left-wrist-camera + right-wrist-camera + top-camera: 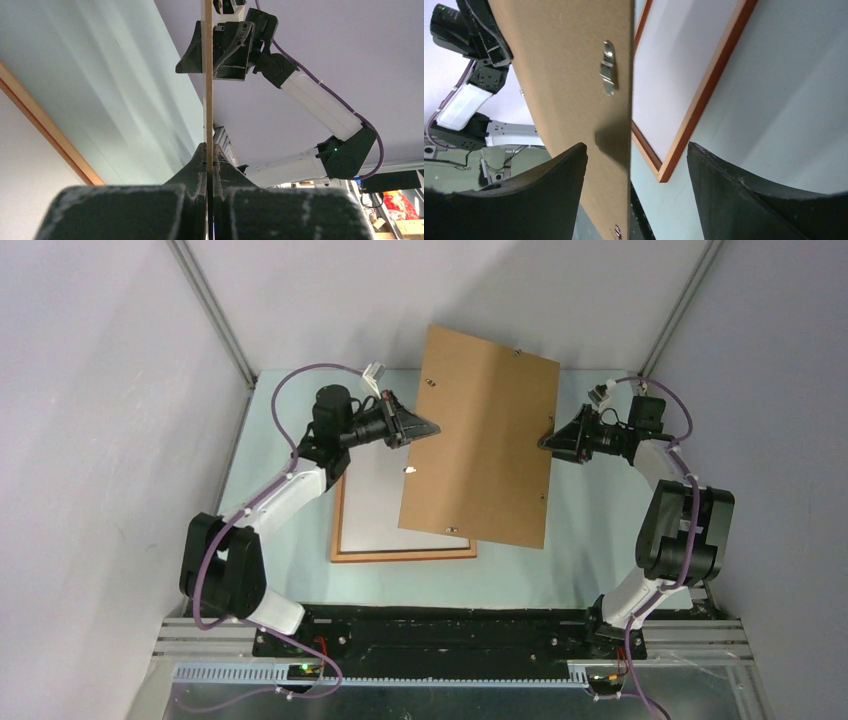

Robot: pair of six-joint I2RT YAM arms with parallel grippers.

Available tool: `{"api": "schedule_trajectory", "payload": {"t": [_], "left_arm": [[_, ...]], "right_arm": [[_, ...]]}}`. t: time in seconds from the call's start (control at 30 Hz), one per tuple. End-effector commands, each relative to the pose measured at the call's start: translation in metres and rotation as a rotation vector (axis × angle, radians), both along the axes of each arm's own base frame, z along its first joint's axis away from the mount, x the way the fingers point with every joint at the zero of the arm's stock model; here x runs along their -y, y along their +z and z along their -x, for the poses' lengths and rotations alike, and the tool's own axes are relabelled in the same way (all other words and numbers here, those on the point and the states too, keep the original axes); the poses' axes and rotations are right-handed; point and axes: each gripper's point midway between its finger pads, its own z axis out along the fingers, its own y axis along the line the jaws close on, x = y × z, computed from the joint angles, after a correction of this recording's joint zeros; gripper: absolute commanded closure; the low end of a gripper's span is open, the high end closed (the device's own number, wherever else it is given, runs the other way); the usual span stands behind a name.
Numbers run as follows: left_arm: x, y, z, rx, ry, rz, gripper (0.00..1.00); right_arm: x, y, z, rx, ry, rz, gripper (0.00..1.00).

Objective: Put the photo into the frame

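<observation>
Photo: a white sheet (pixel 372 510) fills the opening of the frame. I judge it to be the photo lying print-down with its white reverse up, but no printed side shows, so that is uncertain.
Frame: the thin orange-brown wooden frame (pixel 400 556) lies flat on the pale tabletop (pixel 590 530). From overhead its right part is hidden under the raised board.
Backing board: the plain brown backing board (pixel 485 440) hangs tilted in the air above the frame's right side, clear of it. A small metal turn clip (pixel 609 67) sits near one edge.
Left pincer: the left pincer (pixel 430 427) is clamped tight on the board edge that lies over the frame and carries the board alone.
Right pincer: the right pincer (pixel 548 440) is at the board edge farthest from the frame. Its fingers stand wide apart, one on each side of that edge, gripping nothing.
Step in hand: the photo seems placed, and the backing is being managed above the frame, with a second grip on its far edge likely.
Next move: the right pincer needs to close on the edge. The board must then be levelled, squared to the frame's rails and lowered without dragging the sheet.
</observation>
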Motion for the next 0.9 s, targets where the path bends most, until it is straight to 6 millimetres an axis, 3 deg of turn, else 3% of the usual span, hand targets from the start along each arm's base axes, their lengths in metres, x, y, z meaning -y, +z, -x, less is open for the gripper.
{"api": "schedule_trajectory", "payload": {"t": [0.0, 0.4, 0.87], "left_arm": [[-0.005, 0.049, 0.013, 0.149, -0.01, 0.084, 1.0], [-0.007, 0.041, 0.015, 0.134, -0.002, 0.087, 1.0], [-0.009, 0.019, 0.004, 0.125, 0.024, 0.052, 1.0]], "right_arm": [[-0.018, 0.025, 0.01, 0.084, 0.08, -0.036, 0.24], [-0.029, 0.032, 0.018, 0.092, 0.135, -0.072, 0.35], [-0.035, 0.059, 0.04, 0.144, 0.2, -0.114, 0.47]]}}
